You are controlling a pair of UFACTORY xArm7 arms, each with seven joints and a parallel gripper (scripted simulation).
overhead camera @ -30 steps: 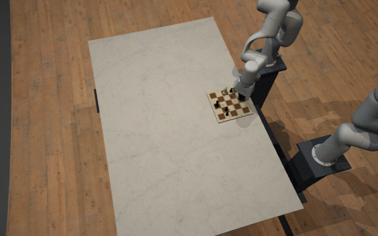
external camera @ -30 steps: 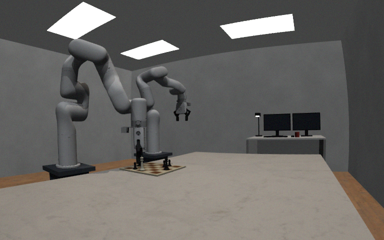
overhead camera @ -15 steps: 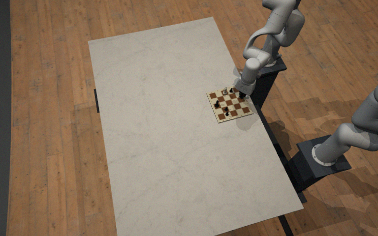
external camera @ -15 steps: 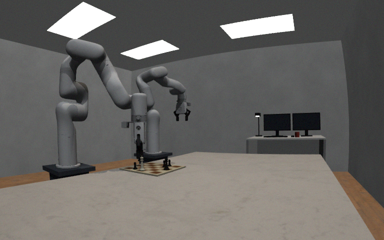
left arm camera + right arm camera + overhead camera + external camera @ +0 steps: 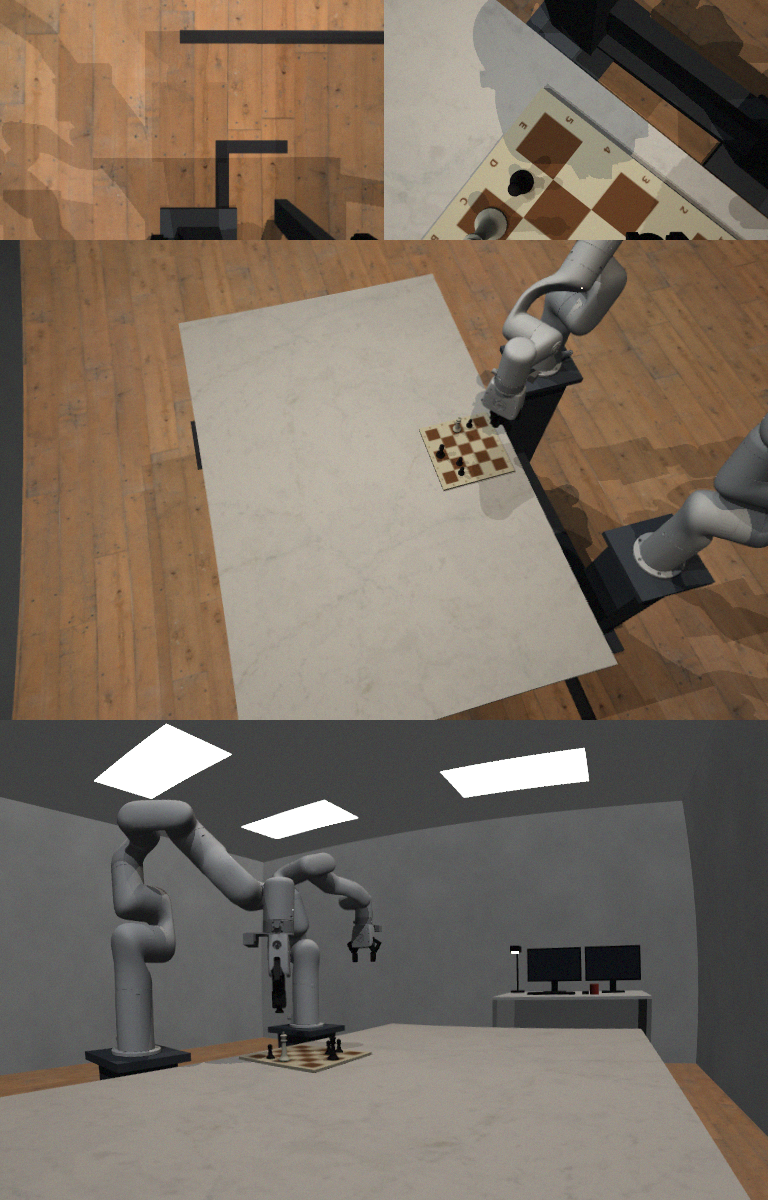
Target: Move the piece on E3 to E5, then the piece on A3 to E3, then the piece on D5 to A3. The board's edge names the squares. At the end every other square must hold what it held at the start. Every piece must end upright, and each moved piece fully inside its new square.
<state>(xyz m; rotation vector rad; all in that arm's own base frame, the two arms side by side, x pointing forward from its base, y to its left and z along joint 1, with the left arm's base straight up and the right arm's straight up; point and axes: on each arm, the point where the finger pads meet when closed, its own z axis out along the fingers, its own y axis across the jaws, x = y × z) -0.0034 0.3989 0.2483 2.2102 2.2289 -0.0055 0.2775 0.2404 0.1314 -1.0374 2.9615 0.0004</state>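
The board lies near the table edge. My right gripper is shut on a black piece, holding it upright well above the board; only its base shows. Square E3 is bare, and so is E5. A small black pawn stands upright on D5. A taller black piece stands upright on A3. My left gripper is open and empty, high beyond the board.
A tall white piece stands on C5, beside the D5 pawn. Black pieces stand on B2 and B1. The table extends away from the board's A side.
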